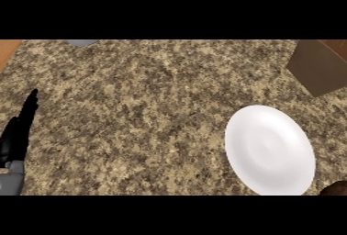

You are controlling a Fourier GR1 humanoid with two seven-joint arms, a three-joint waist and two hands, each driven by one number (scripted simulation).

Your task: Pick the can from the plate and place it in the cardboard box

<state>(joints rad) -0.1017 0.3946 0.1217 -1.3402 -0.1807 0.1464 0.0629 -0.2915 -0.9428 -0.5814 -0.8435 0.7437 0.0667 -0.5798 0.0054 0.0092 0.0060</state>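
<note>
While the left hand (pixel 17 133) rests at the desk's (pixel 136 92) left edge, fingers straight, the white plate (pixel 270 149) sits lower right, cardboard box (pixel 318 66) upper right. Can location: cannot tell.

one white plate (pixel 270 149), one cardboard box (pixel 318 65), one robot hand (pixel 18 133)

A speckled brown granite counter (pixel 136 114) fills the frame; an orange wooden strip (pixel 8 49) shows at the upper left corner.
</note>
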